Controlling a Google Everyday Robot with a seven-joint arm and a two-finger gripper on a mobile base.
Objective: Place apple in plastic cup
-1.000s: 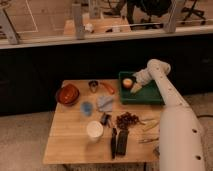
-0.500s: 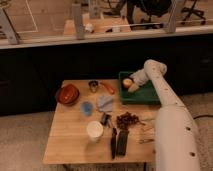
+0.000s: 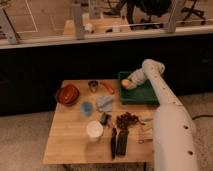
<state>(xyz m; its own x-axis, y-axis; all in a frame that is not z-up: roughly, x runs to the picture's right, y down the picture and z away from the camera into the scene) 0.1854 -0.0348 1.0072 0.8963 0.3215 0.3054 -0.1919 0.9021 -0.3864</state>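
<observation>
Wooden table (image 3: 70, 145): apple gripped, cup waiting

Over the green tray (image 3: 147, 96) at the table's far corner, the hand (image 3: 128, 84) is closed on the apple (image 3: 124, 84), which looks low in the tray. The plastic cup (image 3: 86, 108) stands well away from the hand, mid-table. Lifting, carrying and dropping the apple in remain.

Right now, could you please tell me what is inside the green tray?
The apple lies in the tray, near its left end, with the claw closed on it. The arm covers part of the tray floor, so anything beneath it cannot be seen.
</observation>
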